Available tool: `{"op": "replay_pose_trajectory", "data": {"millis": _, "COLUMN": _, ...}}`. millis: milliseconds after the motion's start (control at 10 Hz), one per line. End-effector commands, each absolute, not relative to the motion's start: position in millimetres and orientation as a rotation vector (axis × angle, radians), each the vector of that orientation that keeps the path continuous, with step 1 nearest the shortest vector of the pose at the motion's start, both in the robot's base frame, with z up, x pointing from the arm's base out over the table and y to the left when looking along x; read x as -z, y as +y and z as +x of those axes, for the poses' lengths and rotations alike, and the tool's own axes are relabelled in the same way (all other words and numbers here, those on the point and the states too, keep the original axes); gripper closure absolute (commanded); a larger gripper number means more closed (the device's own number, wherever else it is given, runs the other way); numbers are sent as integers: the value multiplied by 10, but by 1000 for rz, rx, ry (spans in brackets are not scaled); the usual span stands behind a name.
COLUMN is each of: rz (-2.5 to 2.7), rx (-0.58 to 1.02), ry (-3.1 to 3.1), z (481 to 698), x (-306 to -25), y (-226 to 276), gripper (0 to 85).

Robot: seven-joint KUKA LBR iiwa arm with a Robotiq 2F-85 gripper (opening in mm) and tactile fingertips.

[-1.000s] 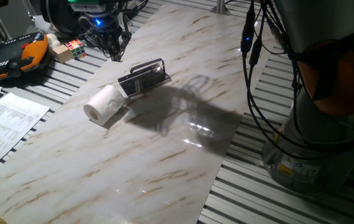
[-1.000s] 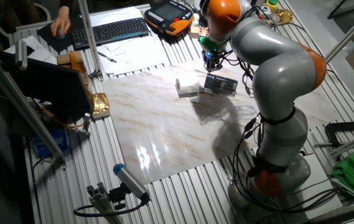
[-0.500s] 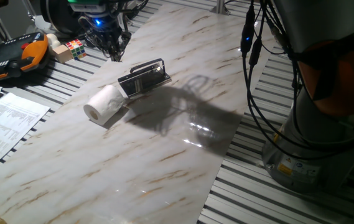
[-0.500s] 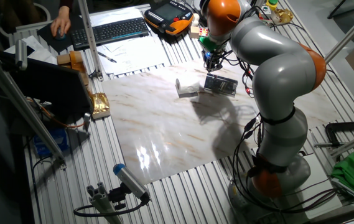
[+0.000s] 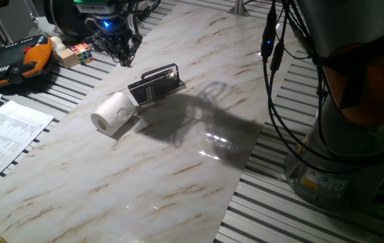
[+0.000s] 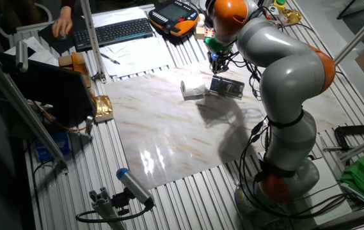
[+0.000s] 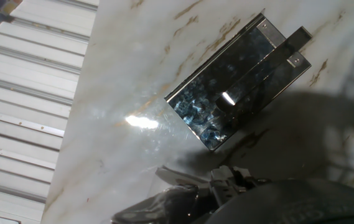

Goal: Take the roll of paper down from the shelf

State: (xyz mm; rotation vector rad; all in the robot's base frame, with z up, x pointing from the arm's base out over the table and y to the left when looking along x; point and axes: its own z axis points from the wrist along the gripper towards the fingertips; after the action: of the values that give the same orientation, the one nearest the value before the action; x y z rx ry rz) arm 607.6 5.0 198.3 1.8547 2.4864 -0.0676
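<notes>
The white roll of paper [image 5: 114, 113] lies on its side on the marble tabletop, just off the left end of the shelf [image 5: 156, 84], a low black rack with a silver wire rail. Both also show in the other fixed view, the roll [image 6: 192, 91] left of the shelf [image 6: 226, 87]. The hand view shows the shelf [image 7: 239, 78] with nothing on it; the roll is out of that view. My gripper [image 5: 124, 57] hangs above the table's far left edge, behind the shelf and apart from it. Its fingertips [image 7: 226, 180] look drawn together and hold nothing.
A black-and-orange case [image 5: 16, 61] and a colour cube [image 5: 81, 51] sit on the slatted bench left of the gripper. Printed sheets [image 5: 3, 131] lie at the left. A keyboard [image 6: 114, 30] is at the left edge. The arm's base [image 5: 340, 148] and cables stand at the right.
</notes>
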Motion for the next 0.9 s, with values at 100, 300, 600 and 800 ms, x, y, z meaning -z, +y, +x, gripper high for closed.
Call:
{"op": "replay_pose_trajectory", "data": {"millis": 100, "rz": 1853, "rx": 68, "ry": 2485, "z": 6077, "x": -1983, "y": 48, "gripper": 843}}
{"op": "replay_pose_trajectory", "data": {"millis": 300, "rz": 1853, "rx": 70, "ry": 2484, "z": 6077, "x": -1983, "y": 48, "gripper": 843}}
{"op": "replay_pose_trajectory", "data": {"millis": 600, "rz": 1858, "rx": 72, "ry": 2486, "z": 6075, "x": -1985, "y": 48, "gripper": 843}}
{"op": "replay_pose_trajectory", "data": {"millis": 800, "rz": 1862, "rx": 75, "ry": 2488, "z": 6071, "x": -1987, "y": 45, "gripper": 843}}
